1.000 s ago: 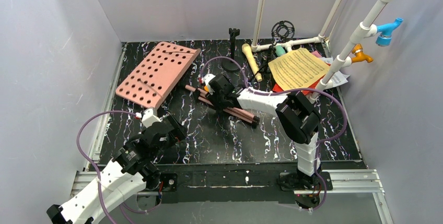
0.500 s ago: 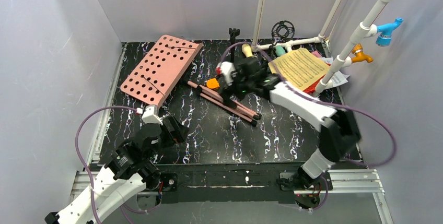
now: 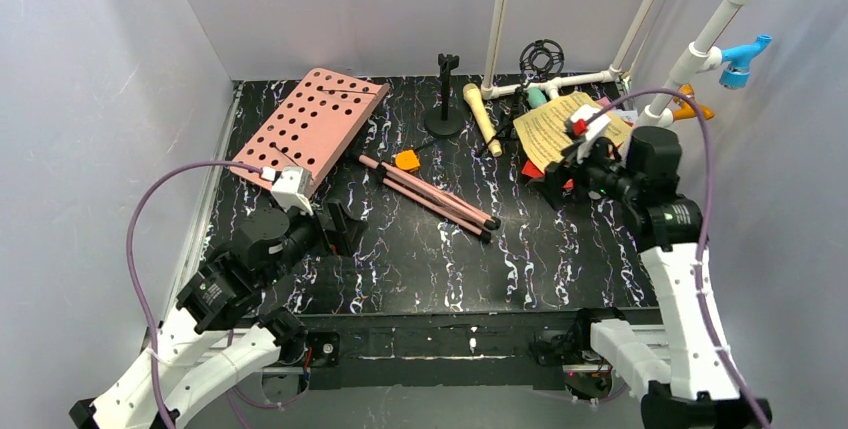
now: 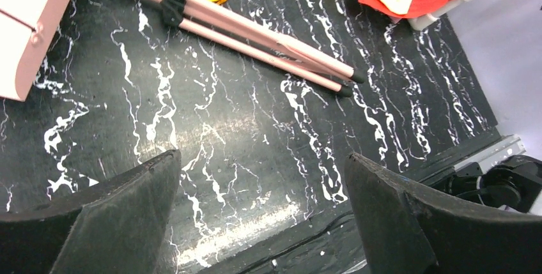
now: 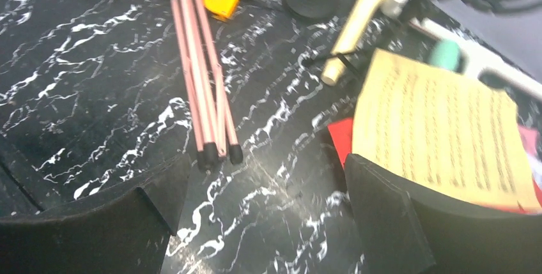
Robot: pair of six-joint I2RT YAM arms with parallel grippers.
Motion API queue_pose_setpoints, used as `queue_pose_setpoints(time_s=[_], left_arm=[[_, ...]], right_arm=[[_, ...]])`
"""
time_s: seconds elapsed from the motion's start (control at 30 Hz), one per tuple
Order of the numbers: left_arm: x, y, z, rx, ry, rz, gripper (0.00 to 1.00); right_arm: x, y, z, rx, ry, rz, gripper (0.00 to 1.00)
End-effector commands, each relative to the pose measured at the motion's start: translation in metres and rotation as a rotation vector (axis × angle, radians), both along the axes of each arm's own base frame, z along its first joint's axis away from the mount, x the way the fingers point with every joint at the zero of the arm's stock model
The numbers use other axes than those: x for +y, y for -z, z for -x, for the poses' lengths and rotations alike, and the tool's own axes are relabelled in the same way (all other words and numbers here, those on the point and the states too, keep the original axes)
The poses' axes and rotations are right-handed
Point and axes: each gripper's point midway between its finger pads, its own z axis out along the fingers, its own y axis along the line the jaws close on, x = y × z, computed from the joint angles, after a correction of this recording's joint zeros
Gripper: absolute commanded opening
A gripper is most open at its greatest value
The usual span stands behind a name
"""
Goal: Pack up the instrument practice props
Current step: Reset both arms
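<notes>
1. The red paper sheet (image 5: 340,138) lay mostly hidden under the yellow printed music sheet (image 5: 441,133); your left wrist view cropped the pink perforated music board (image 4: 25,31).
2. Your left gripper (image 4: 262,158) and right gripper (image 5: 267,159) gaped empty, with the folded pink tripod legs (image 3: 430,192) lying between them.

The top external camera is looking steeply down on the whole table (image 3: 450,269) from its near edge. Both wrist cameras are hovering close above it, each sharing the pink tripod legs (image 3: 430,192); the right one is catching the yellow music sheet (image 5: 441,133) at frame right.
</notes>
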Motion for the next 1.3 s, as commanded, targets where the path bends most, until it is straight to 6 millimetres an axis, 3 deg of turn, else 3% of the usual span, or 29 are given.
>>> queue_pose_setpoints(time_s=[0.0, 0.17, 0.33, 0.57, 1.27], left_arm=[[0.003, -0.032, 0.006, -0.056, 0.035, 0.011, 0.98], [0.012, -0.063, 0.021, -0.103, 0.045, 0.074, 0.98], [0.023, -0.086, 0.036, -0.139, 0.052, 0.113, 0.98], [0.033, -0.092, 0.048, -0.157, 0.050, 0.137, 0.98], [0.035, -0.085, 0.059, -0.181, 0.059, 0.229, 0.98]], right_arm=[[-0.033, -0.007, 0.019, 0.045, 0.139, -0.029, 0.98], [-0.079, -0.038, 0.015, 0.017, 0.488, -0.143, 0.98], [-0.102, -0.067, 0.022, -0.060, 0.637, -0.168, 0.98], [-0.106, -0.084, 0.030, -0.100, 0.655, -0.207, 0.99], [-0.111, -0.079, 0.022, -0.112, 0.679, -0.207, 0.98]])
